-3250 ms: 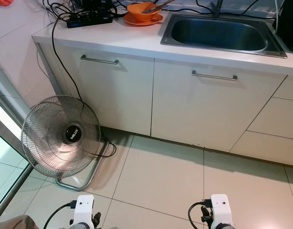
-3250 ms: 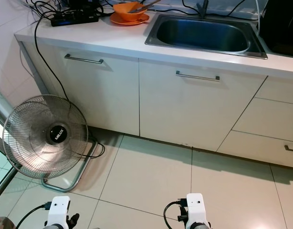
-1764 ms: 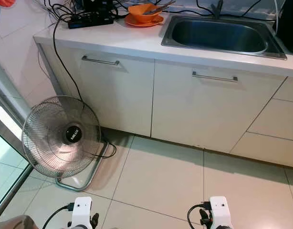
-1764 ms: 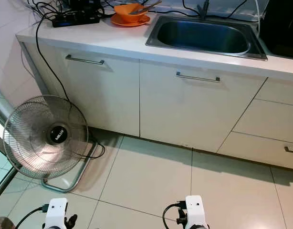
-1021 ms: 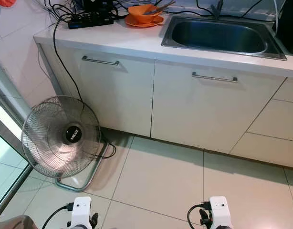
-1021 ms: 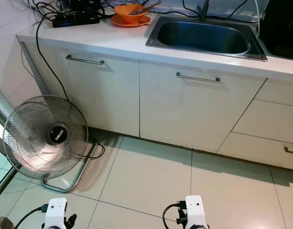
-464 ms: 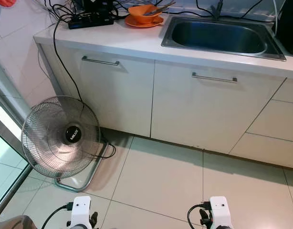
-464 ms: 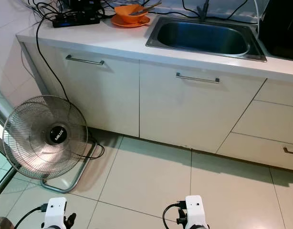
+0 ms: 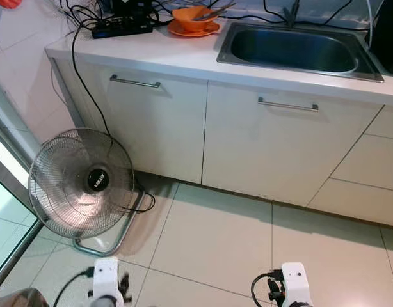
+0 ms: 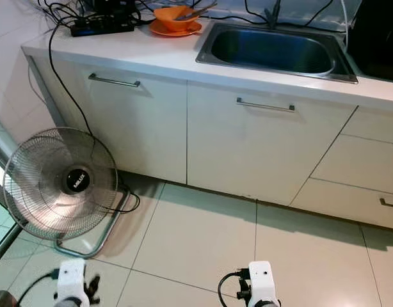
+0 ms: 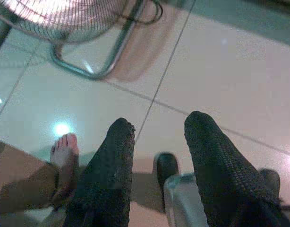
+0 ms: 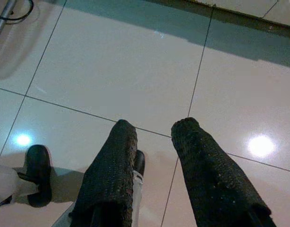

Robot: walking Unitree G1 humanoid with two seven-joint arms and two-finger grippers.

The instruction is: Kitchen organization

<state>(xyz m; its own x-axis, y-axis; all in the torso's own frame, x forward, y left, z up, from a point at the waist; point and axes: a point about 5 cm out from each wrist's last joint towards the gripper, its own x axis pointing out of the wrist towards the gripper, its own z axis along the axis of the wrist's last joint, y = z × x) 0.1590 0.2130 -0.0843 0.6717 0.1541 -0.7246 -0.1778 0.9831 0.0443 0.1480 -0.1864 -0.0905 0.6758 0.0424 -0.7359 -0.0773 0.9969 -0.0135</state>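
An orange bowl [image 9: 191, 15] with utensils in it sits on an orange plate [image 9: 194, 29] at the back of the white counter [image 9: 164, 57], just left of the steel sink [image 9: 299, 68]. Below are white cabinet doors with bar handles [image 9: 134, 81] [image 9: 287, 103]. Both arms hang low over the tiled floor, far from the counter. My left gripper [image 11: 159, 120] is open with nothing between its fingers. My right gripper [image 12: 155, 124] is also open and holds nothing.
A floor fan [image 9: 81, 184] stands at the left against the cabinet, its cord running up to a black power strip [image 9: 120, 27] among cables. A glass door [image 9: 4, 211] is at the far left. A person's bare foot [image 11: 64, 151] is near my left side.
My left wrist is blurred now and has shifted slightly at the bottom of the eye views. The rest of the scene holds still.
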